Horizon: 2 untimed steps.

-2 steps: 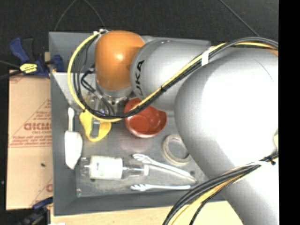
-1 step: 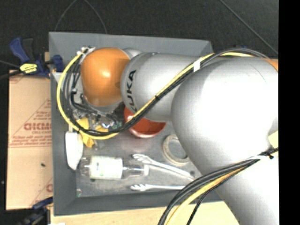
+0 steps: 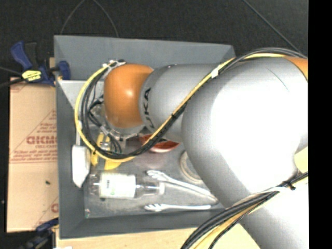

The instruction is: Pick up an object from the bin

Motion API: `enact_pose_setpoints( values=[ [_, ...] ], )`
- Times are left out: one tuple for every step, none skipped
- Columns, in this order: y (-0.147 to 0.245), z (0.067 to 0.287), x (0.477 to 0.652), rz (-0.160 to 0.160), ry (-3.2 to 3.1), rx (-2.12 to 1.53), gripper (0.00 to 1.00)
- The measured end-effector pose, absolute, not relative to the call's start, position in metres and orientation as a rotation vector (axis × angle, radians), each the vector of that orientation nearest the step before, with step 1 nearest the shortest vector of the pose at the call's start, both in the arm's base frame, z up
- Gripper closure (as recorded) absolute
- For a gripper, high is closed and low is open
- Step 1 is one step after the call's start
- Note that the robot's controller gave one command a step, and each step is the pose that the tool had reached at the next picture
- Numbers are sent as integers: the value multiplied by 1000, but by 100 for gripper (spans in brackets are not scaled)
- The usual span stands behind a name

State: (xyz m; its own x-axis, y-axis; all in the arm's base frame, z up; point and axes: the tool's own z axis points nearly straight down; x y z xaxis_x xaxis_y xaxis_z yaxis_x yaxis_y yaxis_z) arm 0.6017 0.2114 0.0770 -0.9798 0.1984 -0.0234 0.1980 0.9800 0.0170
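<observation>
Gripper [image 3: 110,138], spread or pressed together impossible to tell beneath its orange cover [image 3: 124,95], hangs at the grey bin's [image 3: 155,51] left, near a clear white-labelled bottle [image 3: 120,185].

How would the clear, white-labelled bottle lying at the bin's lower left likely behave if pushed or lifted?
The bottle lies on its side and looks round, so it would probably roll. Its clear body seems empty, likely light, maybe slippery.
</observation>
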Motion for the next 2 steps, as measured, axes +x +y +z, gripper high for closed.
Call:
enact_pose_setpoints(
  values=[
    [211,77,601,22,3102,312,100],
    [209,89,598,15,3111,312,100]
  ],
)
